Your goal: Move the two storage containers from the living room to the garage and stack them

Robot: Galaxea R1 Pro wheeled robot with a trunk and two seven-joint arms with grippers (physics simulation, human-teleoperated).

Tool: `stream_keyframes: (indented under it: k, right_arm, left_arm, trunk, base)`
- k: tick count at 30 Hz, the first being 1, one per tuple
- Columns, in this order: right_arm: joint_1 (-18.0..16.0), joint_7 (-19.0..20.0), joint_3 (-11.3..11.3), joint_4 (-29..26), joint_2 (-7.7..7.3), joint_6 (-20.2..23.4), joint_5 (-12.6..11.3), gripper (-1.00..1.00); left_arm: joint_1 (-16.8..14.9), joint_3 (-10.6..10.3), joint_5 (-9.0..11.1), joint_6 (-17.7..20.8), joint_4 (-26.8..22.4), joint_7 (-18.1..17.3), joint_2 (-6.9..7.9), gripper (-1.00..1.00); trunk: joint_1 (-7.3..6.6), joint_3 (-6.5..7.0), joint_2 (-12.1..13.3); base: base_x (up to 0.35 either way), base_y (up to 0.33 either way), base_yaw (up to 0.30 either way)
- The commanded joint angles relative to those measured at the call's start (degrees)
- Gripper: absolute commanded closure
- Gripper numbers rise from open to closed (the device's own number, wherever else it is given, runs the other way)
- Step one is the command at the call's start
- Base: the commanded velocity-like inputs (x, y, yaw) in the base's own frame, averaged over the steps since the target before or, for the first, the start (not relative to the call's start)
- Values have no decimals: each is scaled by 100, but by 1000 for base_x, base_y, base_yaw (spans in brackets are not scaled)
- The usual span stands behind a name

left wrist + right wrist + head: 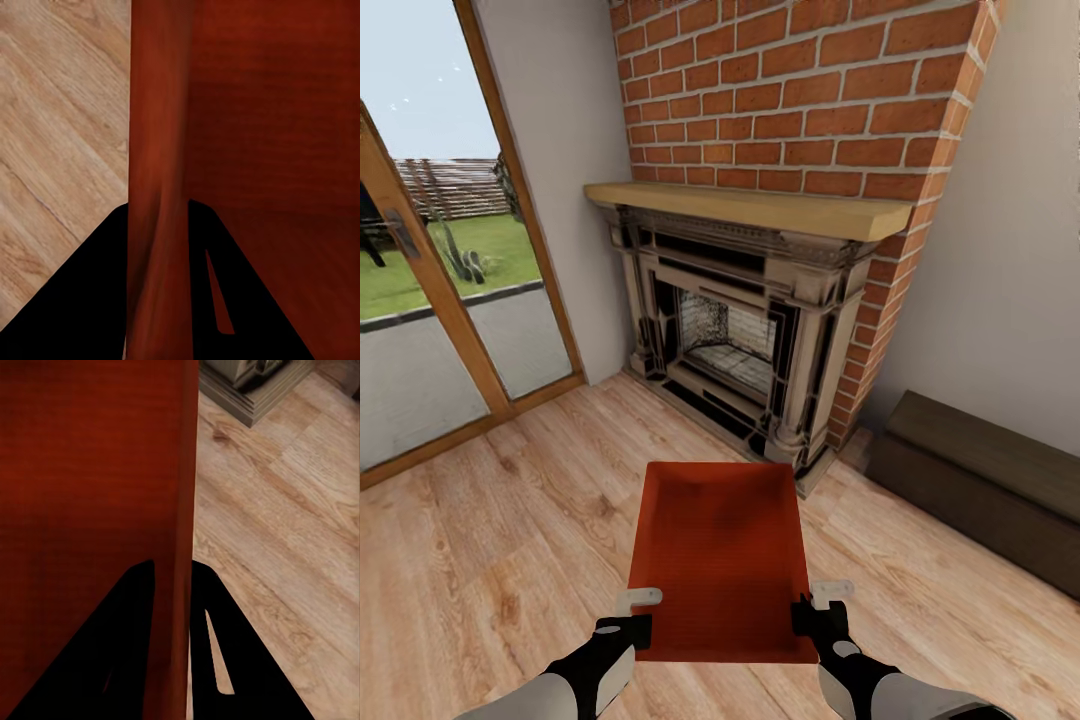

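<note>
Though gripper-clamped [638, 615] — plain orange-red storage container [722, 560], open-topped.

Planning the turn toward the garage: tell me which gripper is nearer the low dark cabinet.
Right. The right gripper clamps the container's right wall, on the side facing the low dark cabinet. The left gripper clamps the left wall, across the container from it.

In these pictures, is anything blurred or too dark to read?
Head view: evenly lit and sharp; the storage container shows clearly. Left wrist view: the left hand is flat black, the container wall close and soft. Right wrist view: the right hand equally black, the wood floor slightly blurred.
</note>
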Motion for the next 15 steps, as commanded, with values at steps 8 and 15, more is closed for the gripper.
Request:
stream_keyframes:
  k: [8, 15]
  right_arm:
    - [-9, -14, -150, -1, -2, -39, -112, 100]
    - [-8, -14, -150, -1, -2, -39, -111, 100]
  left_arm:
    - [1, -19, 45, 31, -2, 70, 4, 100]
    - [1, -19, 45, 31, -1, 70, 4, 100]
  trunk:
    - [2, 66, -7]
    - [2, 130, -7]
  base:
    - [0, 0, 0]
    - [0, 0, 0]
